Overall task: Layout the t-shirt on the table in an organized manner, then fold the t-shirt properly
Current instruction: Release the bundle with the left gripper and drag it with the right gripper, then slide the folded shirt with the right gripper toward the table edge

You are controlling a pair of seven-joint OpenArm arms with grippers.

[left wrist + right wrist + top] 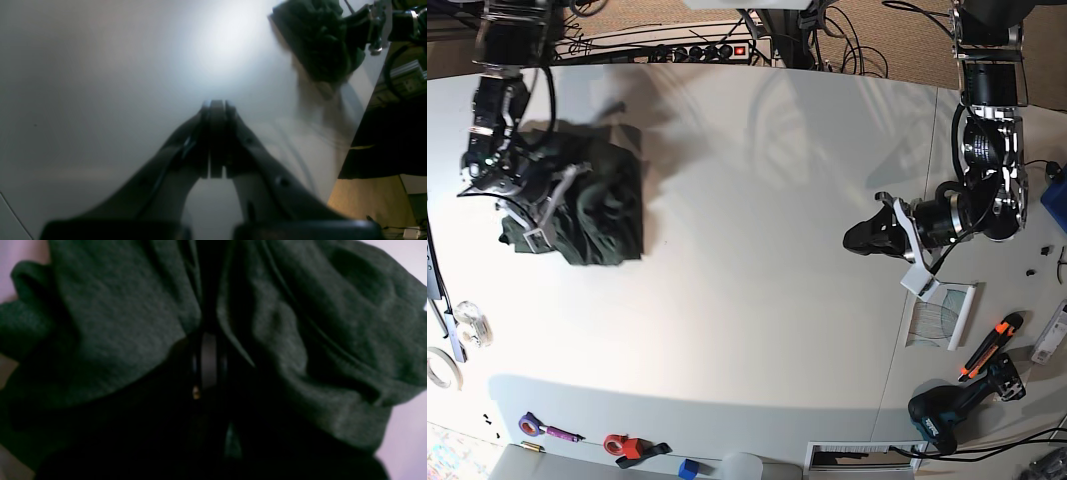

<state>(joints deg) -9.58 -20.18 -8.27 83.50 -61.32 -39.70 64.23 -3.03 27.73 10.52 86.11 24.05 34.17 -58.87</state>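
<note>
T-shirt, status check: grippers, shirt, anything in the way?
Left gripper shut, empty, over bare table. Right gripper shut on t-shirt. T-shirt bunched, not laid out yet. Drill sits beside the table, not in the way.

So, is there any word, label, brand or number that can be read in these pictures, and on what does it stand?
None can be read.
The dark green t-shirt shows no print.
Any marks on the black power drill are too small to read.
</note>
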